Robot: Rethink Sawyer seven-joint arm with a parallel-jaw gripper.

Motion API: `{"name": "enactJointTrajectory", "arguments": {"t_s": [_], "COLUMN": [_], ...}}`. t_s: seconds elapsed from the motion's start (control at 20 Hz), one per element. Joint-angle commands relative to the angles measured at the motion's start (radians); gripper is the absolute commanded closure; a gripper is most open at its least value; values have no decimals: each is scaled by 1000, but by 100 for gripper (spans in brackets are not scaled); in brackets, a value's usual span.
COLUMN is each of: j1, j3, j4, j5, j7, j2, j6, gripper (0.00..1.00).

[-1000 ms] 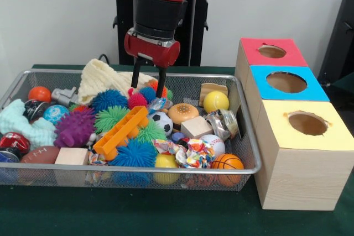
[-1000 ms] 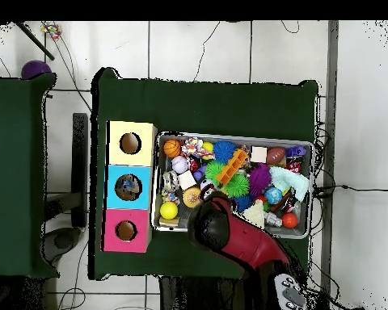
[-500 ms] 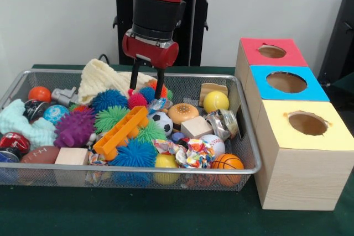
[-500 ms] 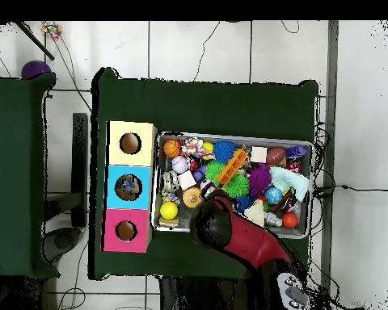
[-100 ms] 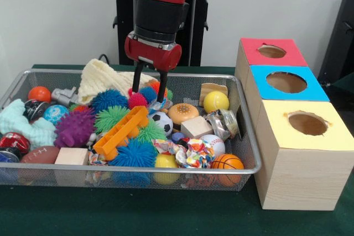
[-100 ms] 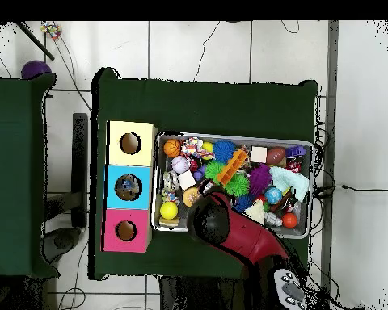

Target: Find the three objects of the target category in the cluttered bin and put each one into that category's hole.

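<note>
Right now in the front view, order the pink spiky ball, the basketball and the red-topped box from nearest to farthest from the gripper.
1. Pink spiky ball, just below the gripper.
2. Basketball, at the bin's near right corner.
3. Red-topped box, off to the picture's right.

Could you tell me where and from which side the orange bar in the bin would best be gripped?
Probably mid-length on the orange bar, from above, the end effector closing across its narrow width. It lies slantwise atop the spiky balls, its upper face exposed; both ends sit among clutter.
</note>
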Motion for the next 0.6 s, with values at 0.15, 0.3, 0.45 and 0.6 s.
{"name": "enactJointTrajectory", "arguments": {"t_s": [0.15,0.3,0.45,0.6], "j1": [5,5,6,4], "j3": [72,73,70,69], "j4": [-70,-65,-61,-60], "j5": [65,65,65,61], "j7": [214,217,217,216], "j2": [49,51,46,50], "j6": [-33,-45,-45,-50], "gripper": [0,0,0,0]}}
